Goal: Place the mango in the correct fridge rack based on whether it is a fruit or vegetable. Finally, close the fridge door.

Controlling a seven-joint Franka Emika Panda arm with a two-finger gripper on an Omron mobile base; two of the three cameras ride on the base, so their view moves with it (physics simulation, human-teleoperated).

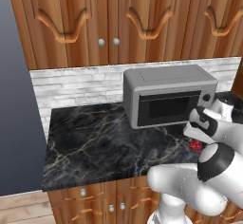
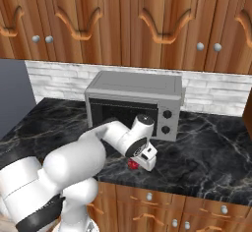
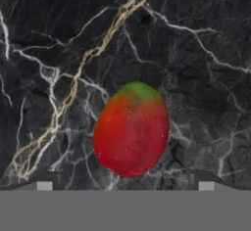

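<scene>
The small red, green-tipped mango [image 3: 131,129] lies low-centre on the black marble table [image 1: 95,147] near its front edge, beneath the wide-open gripper [image 3: 125,183], bare stone all around.

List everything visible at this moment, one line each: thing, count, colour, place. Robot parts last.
mango: one, red with a green end, lying on the counter in front of the microwave, under the hand.
microwave: one, grey with a dark door, at the back of the counter against the wall.
counter: one, black marble with pale veins.
upper cabinets: wooden brown, silver knobs, above the brick backsplash.
lower cabinets: wooden brown, silver knobs, beneath the counter.
gripper: one, white, hanging over the mango with jaws open, nothing held.
</scene>
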